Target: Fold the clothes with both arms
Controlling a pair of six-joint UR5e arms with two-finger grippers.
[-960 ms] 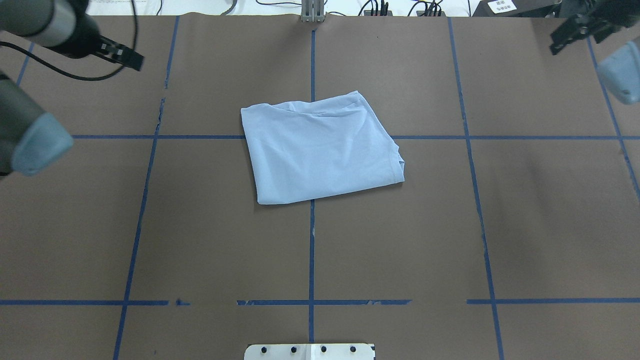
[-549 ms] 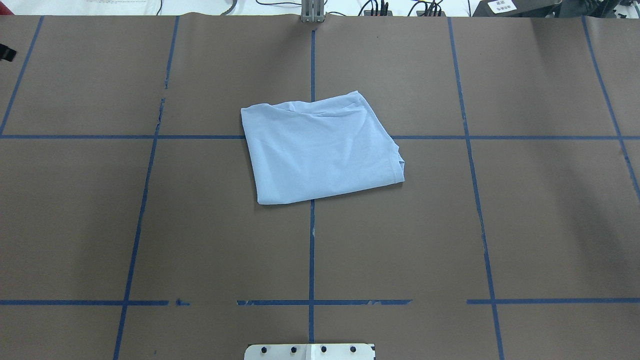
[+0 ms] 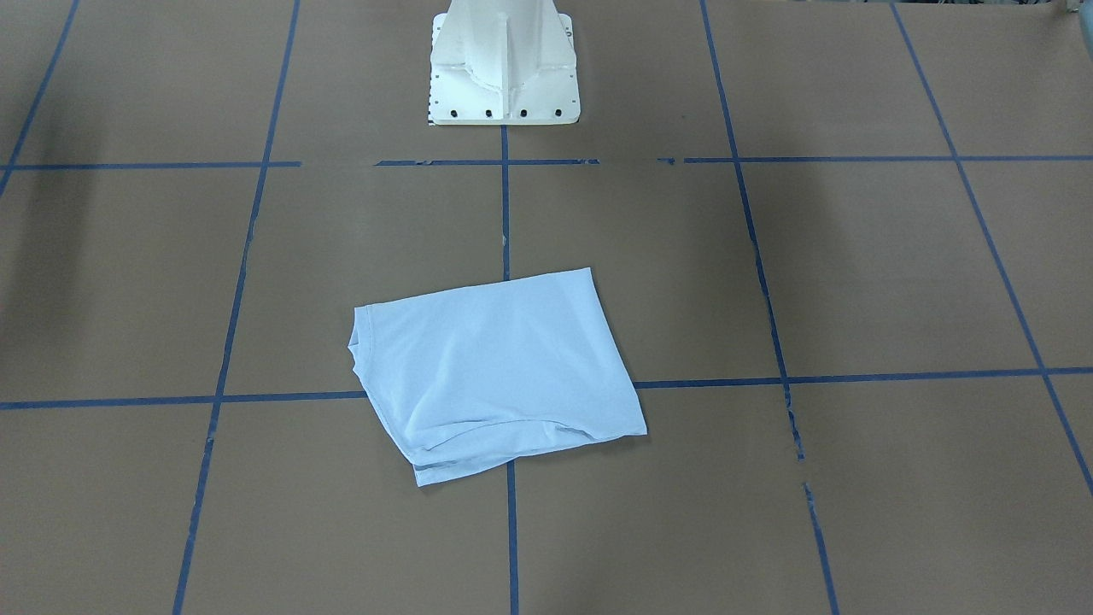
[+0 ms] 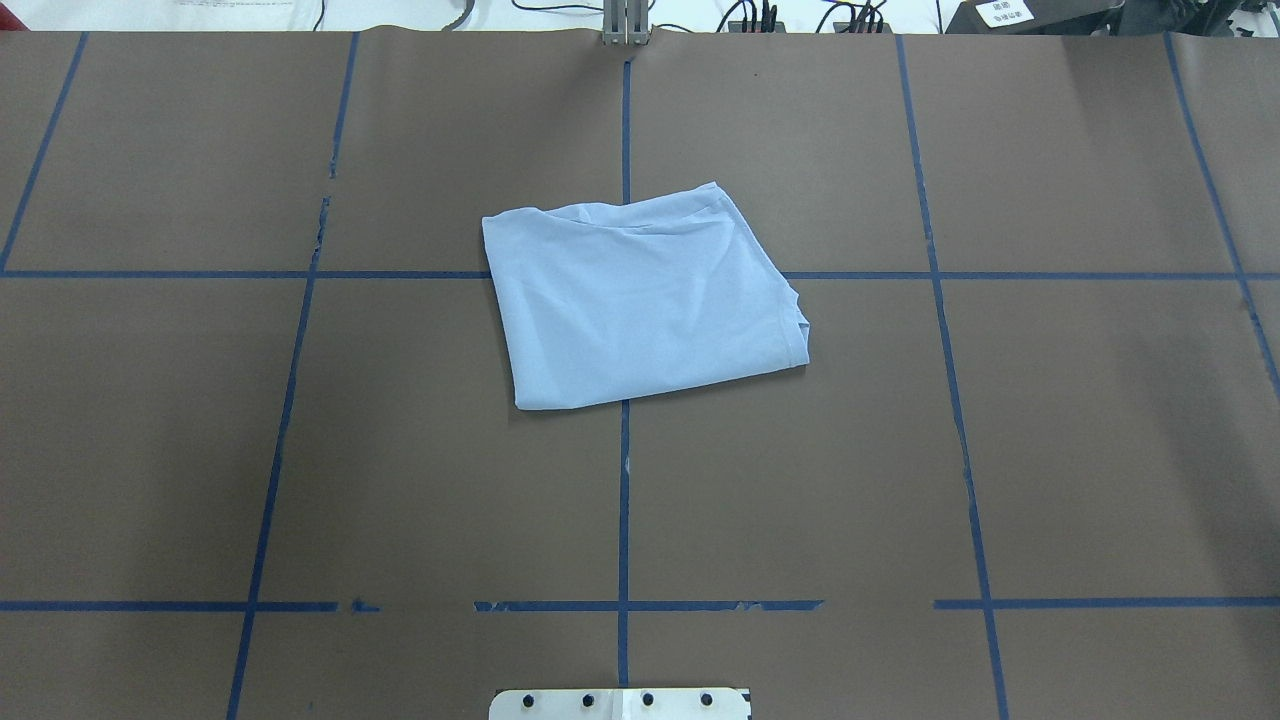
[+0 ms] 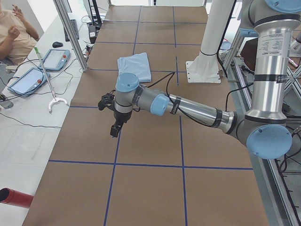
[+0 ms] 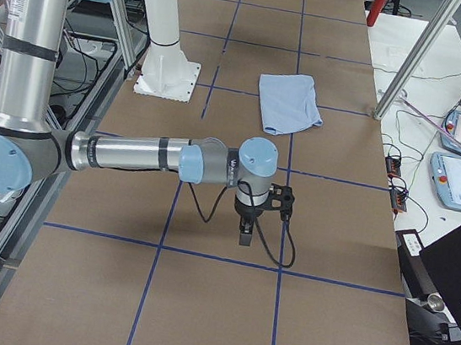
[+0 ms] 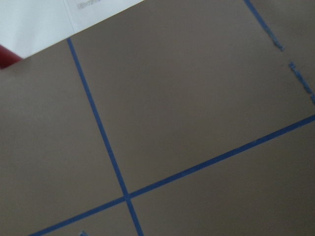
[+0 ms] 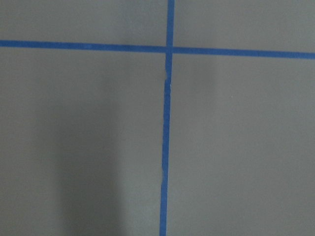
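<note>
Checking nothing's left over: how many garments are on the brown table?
1: a folded pale-blue T-shirt at the middle of the brown paper-covered table; no other shows, none looks hidden.

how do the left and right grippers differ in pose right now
The left gripper hangs tilted; the right gripper points straight down. The left gripper's camera catches the table edge; the right gripper's sees only table and tape. Both hang over opposite table ends, clear of the shirt.

Soft, even light from above covers the desk [image 4: 400, 450]. The shirt [image 4: 640, 300] casts a thin shadow along its lower edge in the overhead view. Both wrist views are blurred, with fuzzy tape lines [image 8: 166, 147]. A dim shadow band darkens the right wrist view's left side.
</note>
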